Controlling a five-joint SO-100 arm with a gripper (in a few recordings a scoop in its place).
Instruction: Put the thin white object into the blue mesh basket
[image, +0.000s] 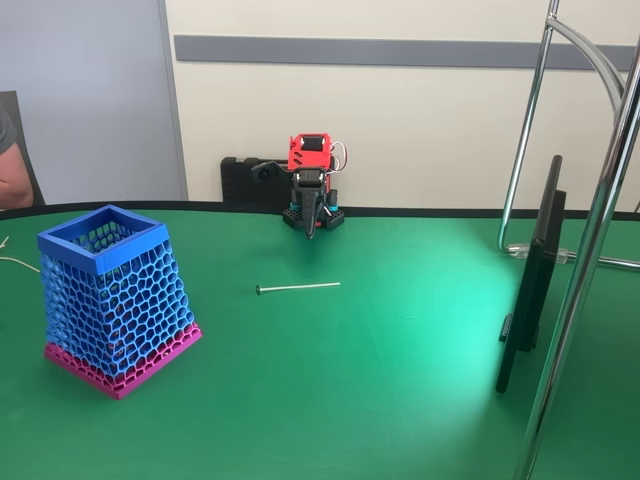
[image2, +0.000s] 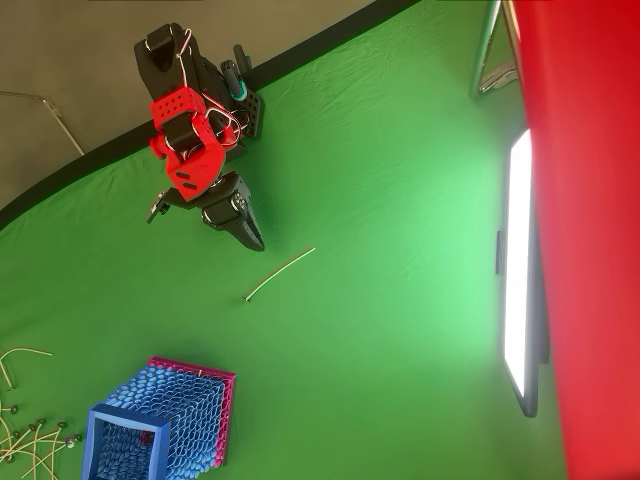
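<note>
Nothing of the task is done yet, as far as you can see here. The thin white object (image: 298, 288) lies flat on the green desk (image: 400, 380), out in the open and untouched. The blue mesh basket (image: 103, 240) stands upright, well apart from it, toward the left in the fixed view; what shows of its inside through the rim in the overhead view (image2: 122, 428) holds no stick.

Your gripper (image: 310, 228) hangs near the arm's base, pointing down toward the desk, behind the stick in the fixed view. In the overhead view it (image2: 252, 238) sits near the stick but clear of it, not touching.

Jaws: they look drawn together into one dark point and hold nothing, though they are small in both views, so read that as likely and not certain.

Left for you: reach, grasp, lift, carry to the basket, drop in. The stick is very slender and flat on the desk, so I judge the pick to be the hard step.
</note>
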